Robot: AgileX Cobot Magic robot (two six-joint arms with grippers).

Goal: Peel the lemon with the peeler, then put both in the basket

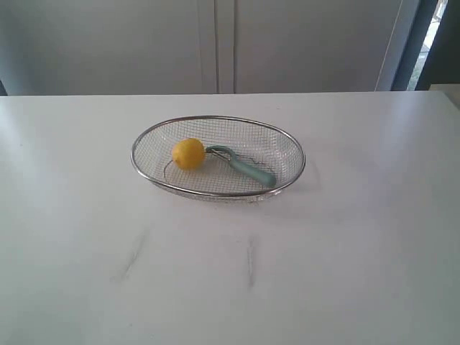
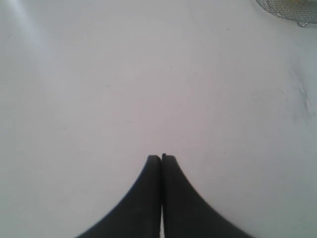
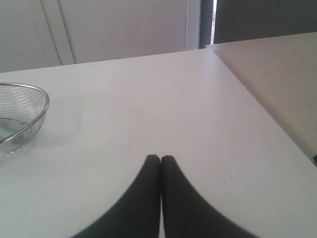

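The silver wire-mesh basket stands in the middle of the white table. Inside it lies the yellow lemon, left of centre. The peeler, with its teal handle, lies beside the lemon, its metal head toward the fruit. Neither arm shows in the exterior view. My left gripper is shut and empty over bare table, with a bit of the basket at the frame's corner. My right gripper is also shut and empty, with the basket off to one side.
The white table carries faint grey scuff marks in front of the basket. In the right wrist view the table's edge runs close by, with a beige surface beyond it. A pale wall with cabinet doors stands behind.
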